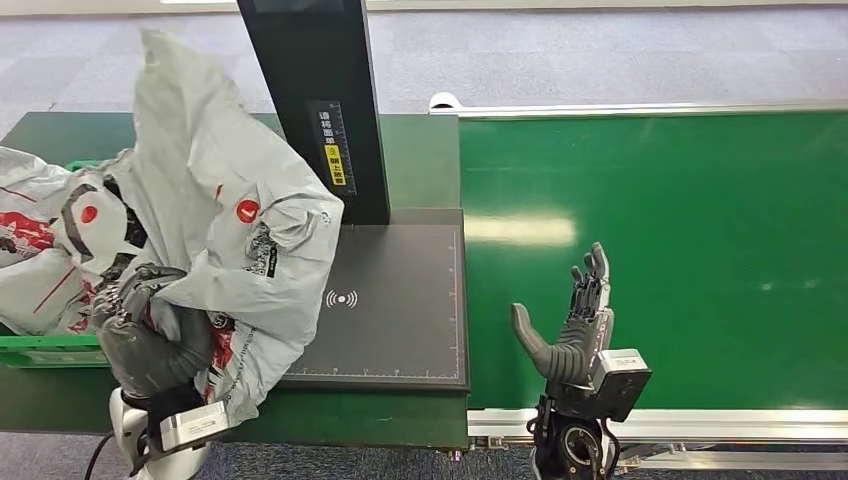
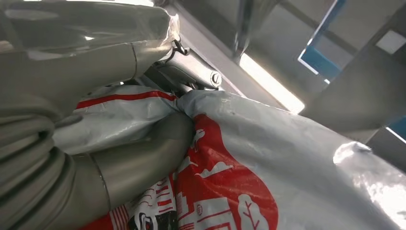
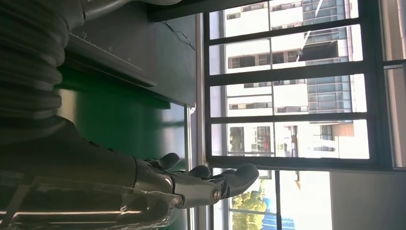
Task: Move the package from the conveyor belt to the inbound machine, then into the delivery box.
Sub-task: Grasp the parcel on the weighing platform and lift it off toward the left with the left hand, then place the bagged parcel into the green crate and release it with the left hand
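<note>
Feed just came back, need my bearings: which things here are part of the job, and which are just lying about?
Job:
- package, gripped by left hand
- inbound machine
- conveyor belt
- green delivery box, beside the machine

Lying about:
- other parcels in the box
- right hand, empty over the belt

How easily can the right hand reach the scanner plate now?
Probably yes: the right hand is open over the green belt just beside the scanner plate, with nothing between them.

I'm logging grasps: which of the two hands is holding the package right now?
The left hand: it grips the grey package lifted over the green bin. The right hand is spread, holding nothing, above the conveyor belt.
</note>
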